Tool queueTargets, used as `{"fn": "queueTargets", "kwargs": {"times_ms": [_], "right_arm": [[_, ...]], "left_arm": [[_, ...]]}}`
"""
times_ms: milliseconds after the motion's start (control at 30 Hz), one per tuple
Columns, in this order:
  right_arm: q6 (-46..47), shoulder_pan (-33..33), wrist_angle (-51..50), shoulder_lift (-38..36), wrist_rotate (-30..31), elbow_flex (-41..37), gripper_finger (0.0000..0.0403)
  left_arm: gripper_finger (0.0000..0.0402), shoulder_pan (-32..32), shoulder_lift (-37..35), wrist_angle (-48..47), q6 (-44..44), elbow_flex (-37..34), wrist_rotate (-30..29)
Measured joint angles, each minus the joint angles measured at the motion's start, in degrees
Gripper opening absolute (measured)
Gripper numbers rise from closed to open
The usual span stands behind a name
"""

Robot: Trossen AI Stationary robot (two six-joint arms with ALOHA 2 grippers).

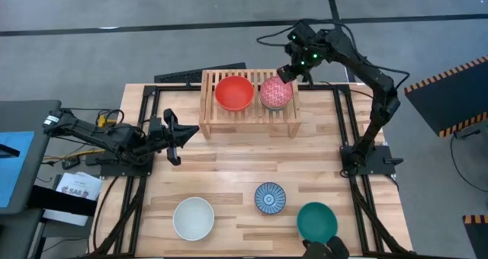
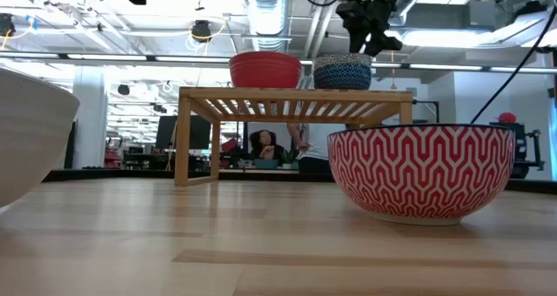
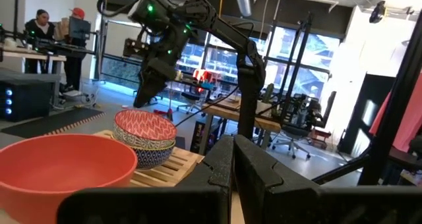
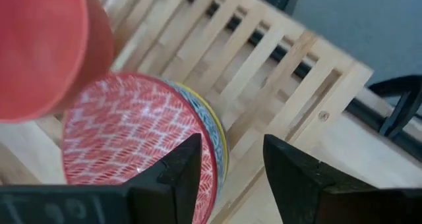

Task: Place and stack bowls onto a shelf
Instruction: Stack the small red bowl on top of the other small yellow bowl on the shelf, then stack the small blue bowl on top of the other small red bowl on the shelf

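The light-wood shelf stands at the table's far side. On its slats sit the plain red bowl and, to its right, the pink-red patterned bowl, nested in a yellow-rimmed bowl with a blue outer wall. My right gripper is open. It hovers just above the far right rim of that stack and touches nothing. My left gripper is shut and waits over the table's left side. White, blue-and-white striped and teal bowls rest on the near table.
In the low view a bowl with a red zigzag outer wall stands close to the camera, and the white bowl is at the left edge. Bare planks lie between the shelf and the near bowls. People sit in the room beyond.
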Motion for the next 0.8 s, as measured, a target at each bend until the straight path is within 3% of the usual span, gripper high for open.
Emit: {"fn": "queueTargets", "kwargs": {"times_ms": [200, 367, 567, 800], "right_arm": [[-4.0, 0.1, -4.6, -0.8, 0.1, 3.6, 0.0183], [-7.6, 3.1, -5.1, -8.1, 0.4, 1.3, 0.0177], [-3.3, 11.9, 8.8, -26.2, 0.7, -14.3, 0.0173], [10.6, 29.5, 32.9, -44.0, 0.8, -36.4, 0.0172]], "left_arm": [[0.0, 0.0, 0.0, 0.0, 0.9, 0.0, 0.0], [0.0, 1.4, 0.0, 0.1, -1.1, 0.0, 0.3], [0.0, 3.4, 0.0, 0.0, 0.0, 1.1, 5.2], [0.0, 6.2, 0.0, -2.2, -2.9, 1.2, 9.5]]}}
